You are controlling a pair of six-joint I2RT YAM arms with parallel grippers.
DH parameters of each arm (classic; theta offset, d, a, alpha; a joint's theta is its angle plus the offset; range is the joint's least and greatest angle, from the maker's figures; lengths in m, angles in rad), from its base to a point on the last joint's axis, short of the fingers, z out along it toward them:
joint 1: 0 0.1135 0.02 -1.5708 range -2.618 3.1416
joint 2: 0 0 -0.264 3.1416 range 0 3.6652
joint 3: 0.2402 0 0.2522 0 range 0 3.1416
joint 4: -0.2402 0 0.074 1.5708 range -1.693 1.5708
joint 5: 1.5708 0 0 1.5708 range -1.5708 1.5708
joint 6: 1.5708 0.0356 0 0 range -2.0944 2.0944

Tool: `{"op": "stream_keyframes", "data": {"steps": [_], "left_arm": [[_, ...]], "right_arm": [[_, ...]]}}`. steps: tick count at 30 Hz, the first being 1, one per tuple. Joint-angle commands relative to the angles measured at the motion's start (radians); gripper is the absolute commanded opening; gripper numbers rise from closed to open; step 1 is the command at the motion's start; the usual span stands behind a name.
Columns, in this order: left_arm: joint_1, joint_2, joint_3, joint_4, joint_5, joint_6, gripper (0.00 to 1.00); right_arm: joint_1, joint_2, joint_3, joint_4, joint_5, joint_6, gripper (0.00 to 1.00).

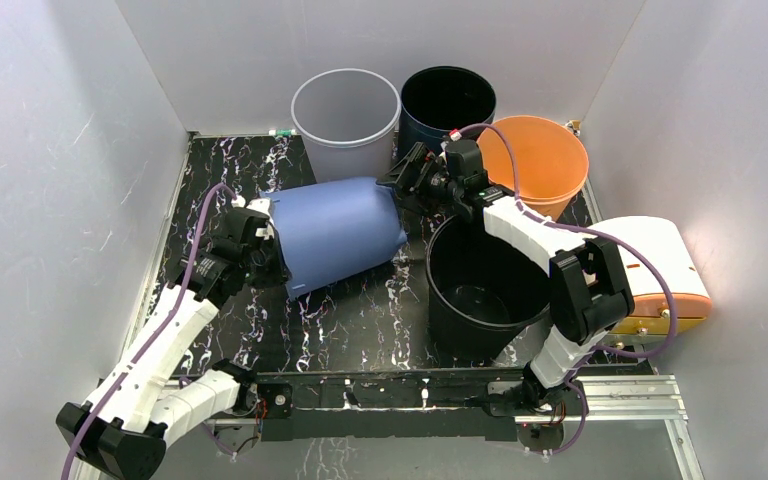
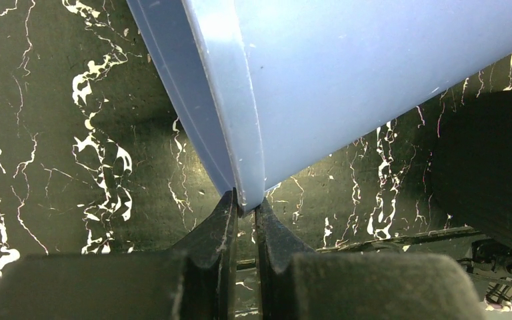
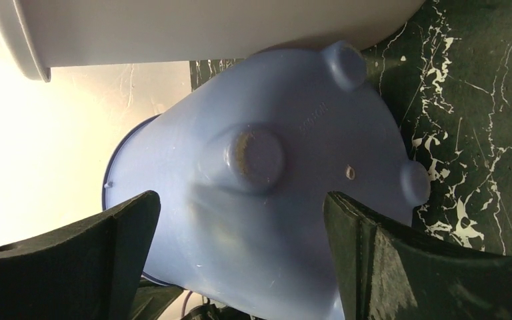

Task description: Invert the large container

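**Top external view against the two wrist views: blue container on its side, held at the rim**

Top external view shows the blue container [image 1: 335, 232] lying on its side on the black marbled table [image 1: 360, 320]. Its mouth faces the left arm and its base faces the right arm. The left gripper [image 1: 260, 245] sits at the rim and the right gripper [image 1: 407, 187] at the base. Behind stand a grey bin [image 1: 345, 105], a dark bin [image 1: 448, 98] and an orange bin [image 1: 540, 152]. A black bucket [image 1: 480, 290] stands just right of the blue container, and a white-and-orange device [image 1: 660, 270] lies further right.

Only the left wrist view shows the grip. The left gripper [image 2: 247, 205] has its two fingers drawn close, pinching the lowest edge of the rim band [image 2: 240, 120], one finger inside the wall and one outside.

The right wrist view alone shows the underside of the base [image 3: 267, 200], with its central round boss and small round feet at the edge. The right gripper [image 3: 240, 207] has its fingers spread wide, one on either side of the base. Whether they touch it cannot be told. The grey bin's wall [image 3: 207, 27] fills the top of that view.
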Motion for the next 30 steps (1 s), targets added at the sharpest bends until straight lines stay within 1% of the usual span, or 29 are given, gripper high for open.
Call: {"op": "stream_keyframes", "data": {"steps": [1,4,7,10,13,15,18,19,23,26,28,30], "left_arm": [[0.011,0.011,-0.03,-0.058,0.004,-0.016,0.0],[0.011,0.018,-0.031,-0.07,0.006,-0.023,0.0],[0.011,0.002,-0.033,-0.069,0.014,-0.029,0.0],[0.011,-0.002,-0.01,-0.095,-0.011,-0.045,0.0],[0.012,0.023,0.045,-0.144,-0.027,-0.082,0.0],[0.011,0.015,0.06,-0.133,-0.008,-0.09,0.0],[0.011,-0.012,0.055,-0.102,0.0,-0.086,0.0],[0.011,-0.016,0.05,-0.1,-0.002,-0.081,0.0],[0.011,-0.011,0.034,-0.095,0.007,-0.07,0.0],[0.011,-0.017,0.03,-0.09,0.007,-0.069,0.0],[0.011,-0.024,0.029,-0.091,0.007,-0.069,0.0],[0.011,-0.026,0.026,-0.093,0.009,-0.066,0.0]], "right_arm": [[0.003,-0.02,-0.009,0.13,-0.03,-0.021,0.9],[0.004,0.006,0.018,0.124,-0.062,-0.037,0.86],[0.005,-0.008,0.036,0.083,-0.039,-0.078,0.85],[0.015,-0.034,0.067,0.0,0.036,-0.153,0.89],[0.02,-0.031,0.136,-0.131,0.102,-0.253,0.91],[0.028,-0.036,0.172,-0.194,0.152,-0.305,0.93],[0.055,-0.029,0.227,-0.271,0.276,-0.386,0.94],[0.057,-0.012,0.252,-0.294,0.285,-0.404,0.94],[0.058,0.078,0.368,-0.359,0.241,-0.426,0.96],[0.063,0.133,0.436,-0.399,0.278,-0.413,0.96],[0.063,0.148,0.441,-0.38,0.275,-0.402,0.97],[0.063,0.163,0.439,-0.347,0.224,-0.385,0.98]]}}
